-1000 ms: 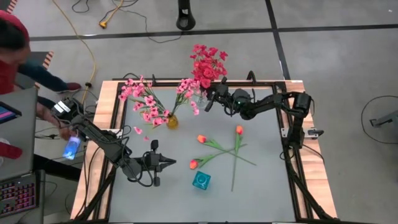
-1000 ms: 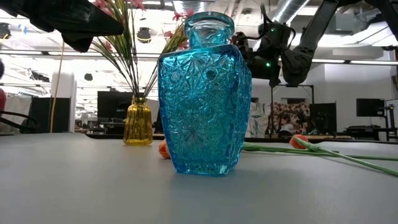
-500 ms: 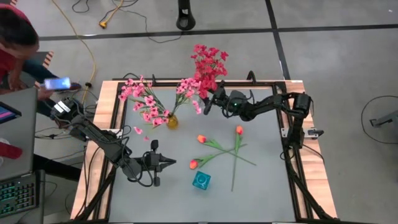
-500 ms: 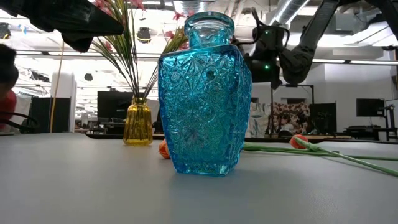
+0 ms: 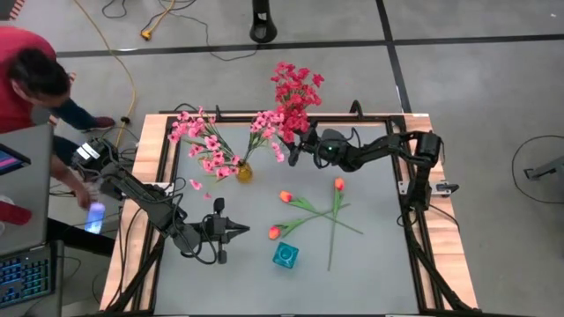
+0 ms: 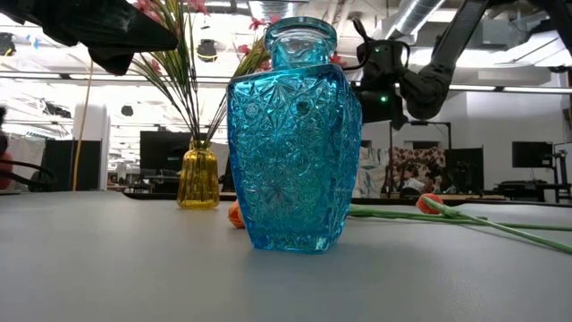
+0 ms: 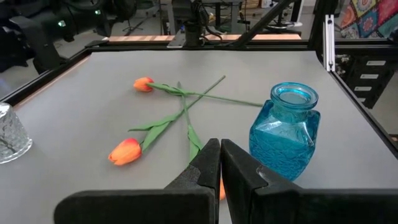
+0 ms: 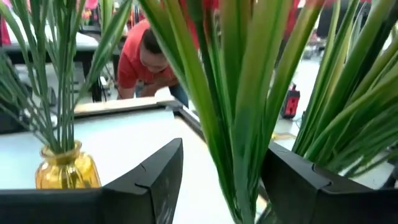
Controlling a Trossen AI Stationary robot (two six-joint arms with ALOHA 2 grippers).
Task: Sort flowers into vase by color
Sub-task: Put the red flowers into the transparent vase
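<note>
Dark-red flowers (image 5: 293, 91) stand in a clear vase (image 7: 9, 133) at the table's far edge. Their green stems (image 8: 239, 106) rise between the fingers of my open right gripper (image 8: 227, 180), which touches nothing and reaches in from the right (image 5: 297, 146). Pink flowers (image 5: 204, 141) stand in a yellow vase (image 5: 244, 172). Three orange tulips (image 5: 285, 196) (image 5: 339, 184) (image 5: 274, 232) lie flat on the table with their stems crossed. A blue vase (image 5: 285, 255) stands upright near the front. My left gripper (image 5: 242, 232) is shut and hovers left of the tulips.
A person in a red shirt (image 5: 26, 75) bends over beyond the table's left edge. A wooden frame with black rails (image 5: 167, 123) borders the table. Bare grey table (image 5: 370, 264) lies to the right of the blue vase and the tulips.
My right gripper has opened around the dark-red flowers' stems and let them go; the flowers stay upright in their vase. The person at the left has shifted about.
</note>
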